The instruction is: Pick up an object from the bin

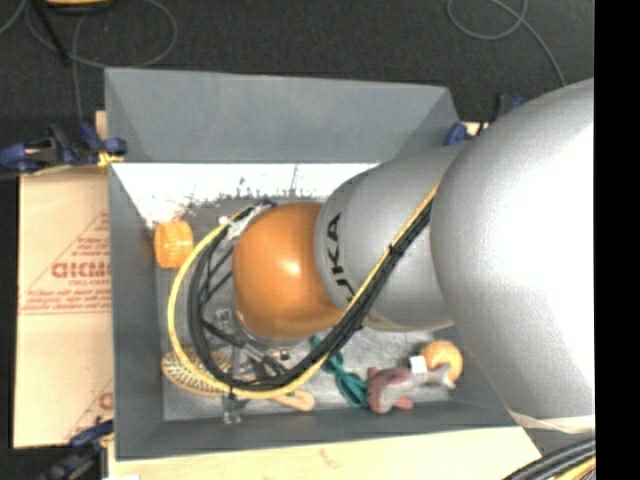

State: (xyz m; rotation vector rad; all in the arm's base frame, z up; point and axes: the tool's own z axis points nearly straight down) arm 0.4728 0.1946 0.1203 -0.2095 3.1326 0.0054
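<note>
Along the bin's (270,118) near wall lie a bristly tan brush (188,375), a smooth pale wooden piece (297,400), a green looped thing (346,380), a soft pinkish plush toy (388,389) and a rounded yellow-orange toy (446,359). The claw (250,356) sits under the arm's glossy orange cover (285,268), nearest the brush and wooden piece; whether it is apart or together cannot be told. Farther back, a ribbed orange cap (172,244) rests by the left wall.

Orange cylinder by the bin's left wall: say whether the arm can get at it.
Probably yes: the orange cylinder lies uncovered, just left of the arm's orange cover, though the wall beside it may hamper.
</note>
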